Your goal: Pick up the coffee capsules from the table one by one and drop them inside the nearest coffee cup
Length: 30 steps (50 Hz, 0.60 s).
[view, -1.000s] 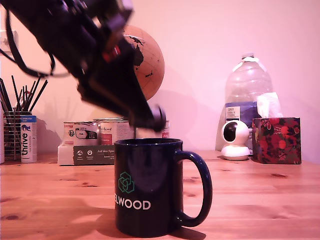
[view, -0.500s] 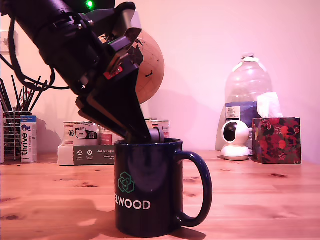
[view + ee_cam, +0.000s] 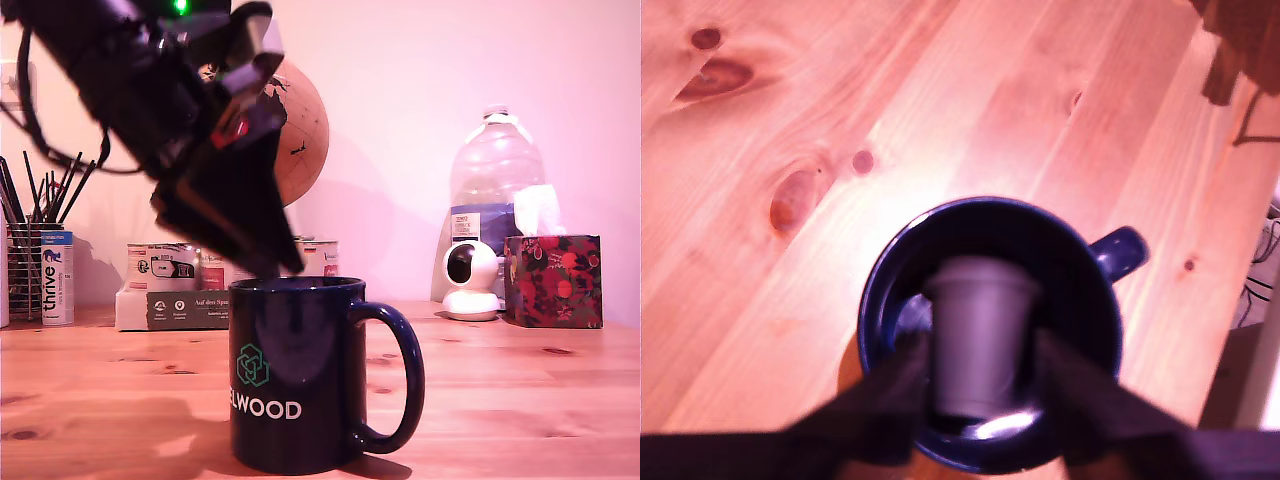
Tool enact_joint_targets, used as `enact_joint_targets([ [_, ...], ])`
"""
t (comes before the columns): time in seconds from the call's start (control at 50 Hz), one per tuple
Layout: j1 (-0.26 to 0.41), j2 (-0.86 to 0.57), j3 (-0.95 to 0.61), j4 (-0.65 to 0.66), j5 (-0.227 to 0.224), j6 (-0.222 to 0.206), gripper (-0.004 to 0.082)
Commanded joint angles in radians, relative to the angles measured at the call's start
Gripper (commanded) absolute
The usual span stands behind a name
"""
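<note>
Outside, we see the gripper (image 3: 275, 262) just above the coffee cup (image 3: 300, 375) on the table (image 3: 520, 400), its tips blurred, no capsule visible. From the wrist, we find the grey coffee capsule (image 3: 978, 335) between the spread fingers (image 3: 890, 400), over the cup's mouth; whether they touch it we cannot tell.
</note>
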Motion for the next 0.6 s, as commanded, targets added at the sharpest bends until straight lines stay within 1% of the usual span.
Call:
enact_joint_targets([
  [0.0,-0.003,0.010,0.023,-0.001,0.004,-0.005,0.0551],
  [0.12,-0.003,0.010,0.033,-0.028,0.004,-0.004,0.0546],
  [0.2,-0.003,0.010,0.033,-0.044,0.005,-0.004,0.0494],
  [0.28,-0.003,0.008,0.033,-0.054,0.014,-0.005,0.0390],
  [0.34,-0.003,0.002,0.034,-0.056,0.017,-0.005,0.0289],
  [0.44,-0.003,-0.013,0.034,-0.056,0.015,-0.005,0.0070],
  [0.48,-0.003,-0.021,0.034,-0.056,0.015,-0.005,-0.0006],
  [0.5,-0.003,-0.026,0.034,-0.055,0.015,-0.005,-0.0031],
  [0.58,0.002,-0.050,0.034,-0.044,0.015,-0.005,-0.0019],
])
